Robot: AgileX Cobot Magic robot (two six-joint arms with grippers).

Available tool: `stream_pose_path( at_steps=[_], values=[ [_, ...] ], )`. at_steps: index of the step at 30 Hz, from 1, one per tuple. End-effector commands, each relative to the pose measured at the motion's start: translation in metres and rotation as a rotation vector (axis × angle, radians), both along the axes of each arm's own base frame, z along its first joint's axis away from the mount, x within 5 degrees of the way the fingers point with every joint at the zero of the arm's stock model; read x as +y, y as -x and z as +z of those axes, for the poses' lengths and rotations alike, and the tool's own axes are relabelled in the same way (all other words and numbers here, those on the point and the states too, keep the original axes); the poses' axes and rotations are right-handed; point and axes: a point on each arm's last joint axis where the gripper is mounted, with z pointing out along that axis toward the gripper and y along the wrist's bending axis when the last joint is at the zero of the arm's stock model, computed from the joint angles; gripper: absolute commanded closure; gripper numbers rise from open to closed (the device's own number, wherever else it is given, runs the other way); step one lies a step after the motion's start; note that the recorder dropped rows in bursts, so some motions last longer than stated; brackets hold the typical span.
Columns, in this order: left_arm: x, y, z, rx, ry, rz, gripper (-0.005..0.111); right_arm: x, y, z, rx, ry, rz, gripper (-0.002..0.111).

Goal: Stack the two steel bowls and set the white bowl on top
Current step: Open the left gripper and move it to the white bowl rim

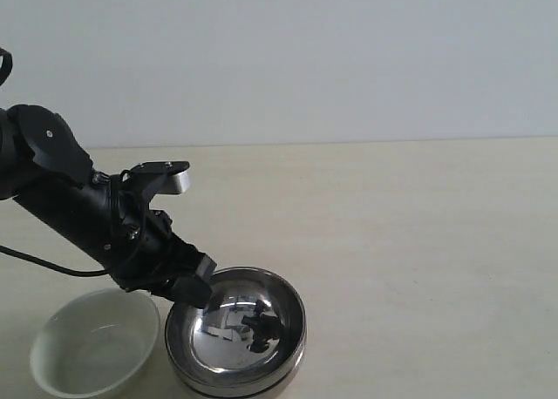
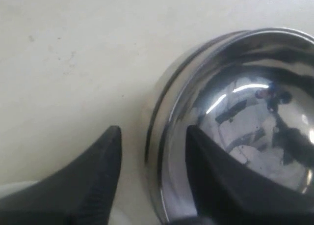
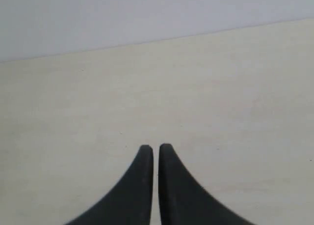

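Note:
Two steel bowls sit nested near the table's front edge; the inner steel bowl rests in the outer steel bowl, whose rim shows just outside it. My left gripper is open and straddles their back-left rims. One finger is inside the inner bowl, the other finger is outside above the table. The white bowl stands upright to the left of the stack, under the left arm. My right gripper is shut on nothing, over bare table.
The pale tabletop stretches to the right and back, ending at a plain light wall. A black cable trails from the left arm. The stack and the white bowl nearly touch.

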Motion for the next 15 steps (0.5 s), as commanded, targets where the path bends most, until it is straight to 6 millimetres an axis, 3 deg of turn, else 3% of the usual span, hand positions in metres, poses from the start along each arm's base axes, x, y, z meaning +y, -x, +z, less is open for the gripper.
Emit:
stream_pose_path(
  at_steps=[1,8,15],
  values=[
    [0.001,0.002,0.0,0.016,0.006,0.001,0.066,0.0,0.0,0.001,-0.016,0.006,-0.003,0.108],
    [0.002,0.004,0.012,-0.02,0.013,-0.005,0.066,0.0,0.0,0.001,-0.016,0.006,-0.003,0.108],
    [0.017,0.01,0.047,-0.107,-0.001,-0.033,0.066,0.0,0.0,0.001,-0.016,0.006,-0.003,0.108]
  ],
)
